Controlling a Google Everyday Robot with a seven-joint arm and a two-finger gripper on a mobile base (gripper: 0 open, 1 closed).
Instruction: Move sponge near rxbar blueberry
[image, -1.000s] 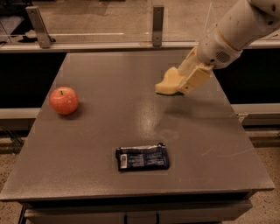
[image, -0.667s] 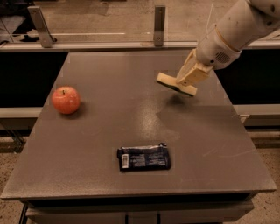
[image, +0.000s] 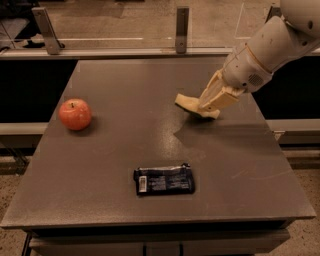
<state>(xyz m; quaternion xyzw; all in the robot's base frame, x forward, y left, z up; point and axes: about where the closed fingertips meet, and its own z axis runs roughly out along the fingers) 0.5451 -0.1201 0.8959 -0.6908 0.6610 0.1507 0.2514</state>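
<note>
The pale yellow sponge (image: 185, 103) is held in my gripper (image: 204, 108) over the right middle of the table, just above the surface, with its shadow below it. My cream-coloured fingers (image: 216, 96) are shut on its right part. The rxbar blueberry (image: 164, 180), a flat dark wrapper with a white label at its left end, lies near the table's front edge, well in front of and slightly left of the sponge.
A red apple (image: 75, 114) sits at the left side of the grey table (image: 120, 85). Two metal posts (image: 182, 29) and a rail stand behind the table's back edge. My arm (image: 265, 50) reaches in from the upper right.
My gripper has carried the sponge a little lower and towards the front. The sponge now lies flatter in the fingers. The apple and the bar have not moved.
</note>
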